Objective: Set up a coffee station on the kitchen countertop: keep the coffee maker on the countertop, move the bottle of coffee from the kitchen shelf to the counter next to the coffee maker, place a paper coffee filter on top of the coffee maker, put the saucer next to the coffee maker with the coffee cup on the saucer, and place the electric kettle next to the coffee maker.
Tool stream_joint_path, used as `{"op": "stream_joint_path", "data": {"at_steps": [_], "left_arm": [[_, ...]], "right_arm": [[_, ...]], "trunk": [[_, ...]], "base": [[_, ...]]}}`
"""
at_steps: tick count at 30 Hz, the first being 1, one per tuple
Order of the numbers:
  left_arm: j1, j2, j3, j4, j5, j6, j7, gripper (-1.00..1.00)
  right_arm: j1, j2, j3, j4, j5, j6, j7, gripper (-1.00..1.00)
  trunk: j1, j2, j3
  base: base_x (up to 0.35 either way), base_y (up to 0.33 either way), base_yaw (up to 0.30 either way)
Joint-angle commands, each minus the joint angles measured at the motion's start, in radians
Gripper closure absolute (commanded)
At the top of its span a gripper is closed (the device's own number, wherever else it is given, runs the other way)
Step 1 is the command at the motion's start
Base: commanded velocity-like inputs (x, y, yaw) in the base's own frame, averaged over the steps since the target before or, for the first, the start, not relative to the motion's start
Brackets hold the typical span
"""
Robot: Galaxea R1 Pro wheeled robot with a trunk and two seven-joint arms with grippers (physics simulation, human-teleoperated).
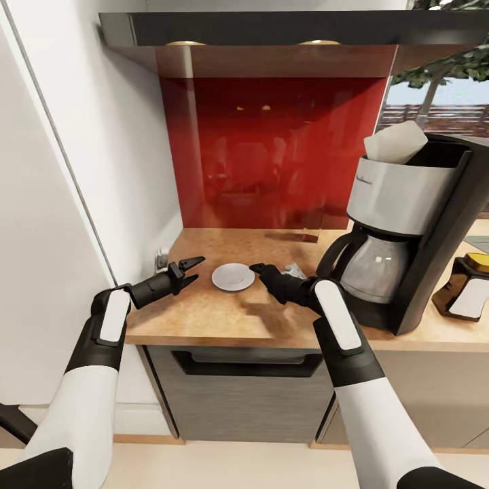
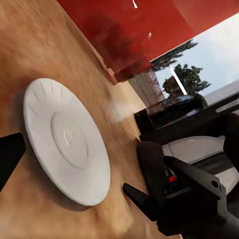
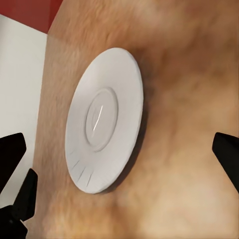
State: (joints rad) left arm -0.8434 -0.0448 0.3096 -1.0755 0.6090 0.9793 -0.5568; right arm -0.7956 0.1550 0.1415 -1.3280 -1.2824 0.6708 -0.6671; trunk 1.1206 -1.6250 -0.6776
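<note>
The white saucer (image 1: 233,276) lies flat on the kitchen countertop (image 1: 224,316), left of the coffee maker (image 1: 407,231). My left gripper (image 1: 197,267) is open just left of the saucer. My right gripper (image 1: 257,269) is open just right of it, fingers (image 3: 226,154) spread wide and holding nothing. The paper coffee filter (image 1: 395,142) sticks out of the machine's top. The bottle of coffee (image 1: 468,288) leans on the counter right of the machine. The kitchen shelf (image 1: 272,34) hangs overhead. The coffee cup and the electric kettle are out of view.
A red glossy backsplash (image 1: 272,149) rises behind the counter and a white wall panel (image 1: 41,204) closes its left end. Grey drawer fronts (image 1: 244,387) sit below. Something small and pale (image 1: 296,269) lies behind my right gripper.
</note>
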Motion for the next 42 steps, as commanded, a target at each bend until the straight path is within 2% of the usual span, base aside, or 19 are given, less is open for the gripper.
{"op": "stream_joint_path", "data": {"at_steps": [1,11,21,29,42], "left_arm": [[-0.013,-0.001,0.003,0.103,-0.006,0.005,-0.008,-1.0],[-0.013,-0.001,0.003,0.126,-0.006,0.004,-0.04,-1.0],[-0.013,-0.003,0.005,0.128,-0.006,0.004,-0.043,-1.0],[-0.013,-0.002,0.007,0.128,-0.005,0.003,-0.043,-1.0],[-0.013,-0.003,0.016,0.128,-0.006,0.003,-0.043,-1.0]], "right_arm": [[0.0,0.001,0.0,0.0,-0.014,0.004,-0.014,-1.0],[0.0,0.004,0.001,0.0,-0.014,0.004,-0.014,-1.0],[-0.001,0.004,0.001,0.0,-0.014,0.004,-0.014,-1.0],[-0.002,0.004,0.003,0.015,-0.015,-0.04,-0.015,-1.0],[-0.003,0.005,0.004,0.021,-0.018,-0.053,-0.013,-1.0]], "trunk": [[0.0,0.0,-0.001],[0.0,0.0,-0.001],[0.0,0.0,-0.001],[0.0,0.0,-0.001],[0.0,0.0,-0.001]], "base": [[0.0,0.0,0.0],[0.0,-0.084,0.0],[0.0,-0.021,0.0],[0.0,-0.002,0.0],[0.0,0.0,0.0]]}}
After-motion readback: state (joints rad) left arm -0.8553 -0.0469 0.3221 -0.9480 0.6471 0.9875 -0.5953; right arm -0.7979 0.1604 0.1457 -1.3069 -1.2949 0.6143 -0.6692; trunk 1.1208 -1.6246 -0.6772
